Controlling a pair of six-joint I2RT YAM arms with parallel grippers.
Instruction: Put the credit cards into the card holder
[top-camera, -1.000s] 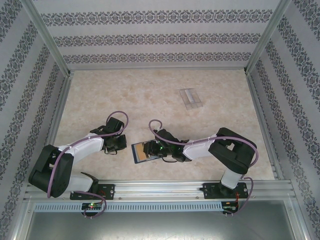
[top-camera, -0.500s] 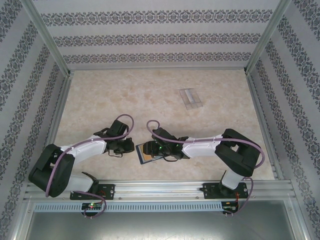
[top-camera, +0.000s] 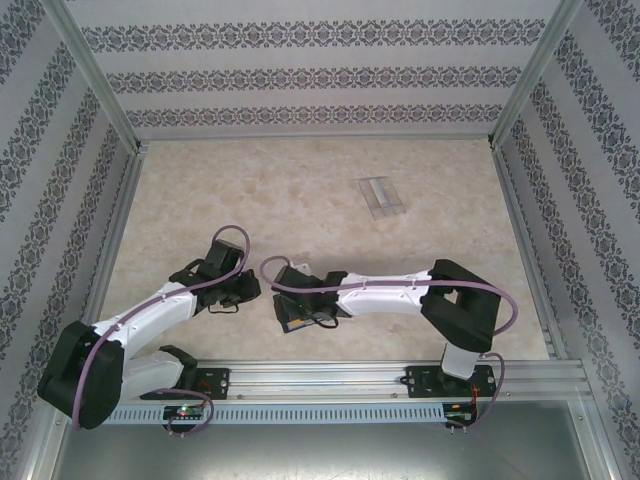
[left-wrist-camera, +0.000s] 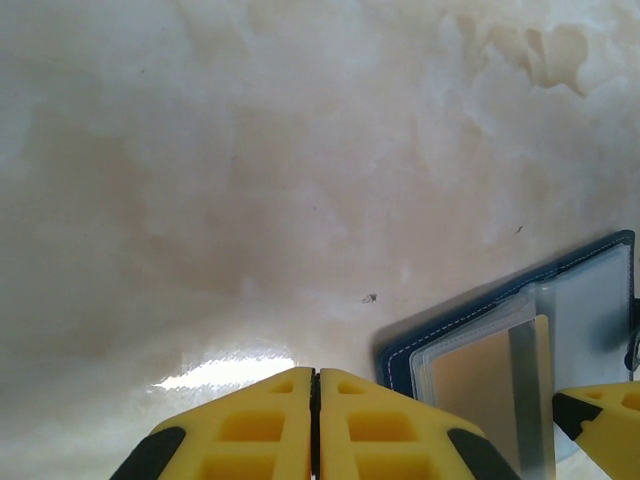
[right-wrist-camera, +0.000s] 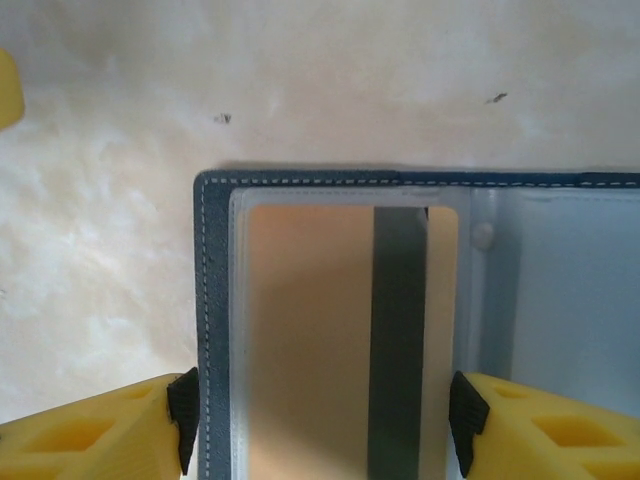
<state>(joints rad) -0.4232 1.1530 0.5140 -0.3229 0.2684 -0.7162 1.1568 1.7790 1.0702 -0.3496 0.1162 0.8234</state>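
The card holder (right-wrist-camera: 206, 300), navy with white stitching, lies open on the table at the near middle, and its corner (top-camera: 286, 322) peeks out from under my right arm. A tan credit card (right-wrist-camera: 310, 340) with a dark stripe sits in its clear pocket. My right gripper (right-wrist-camera: 320, 430) is open right above it, one finger on each side of that pocket. My left gripper (left-wrist-camera: 316, 378) is shut with nothing in it, just left of the holder (left-wrist-camera: 470, 330).
A transparent plastic case (top-camera: 381, 196) lies far back right on the pale marbled table (top-camera: 250, 200). Metal rails and patterned walls close in the table on three sides. The right finger (left-wrist-camera: 600, 415) pokes into the left wrist view's lower right corner.
My right gripper has stayed over the card holder and its jaws have opened. The left gripper went toward the holder, then drew back left, staying shut.
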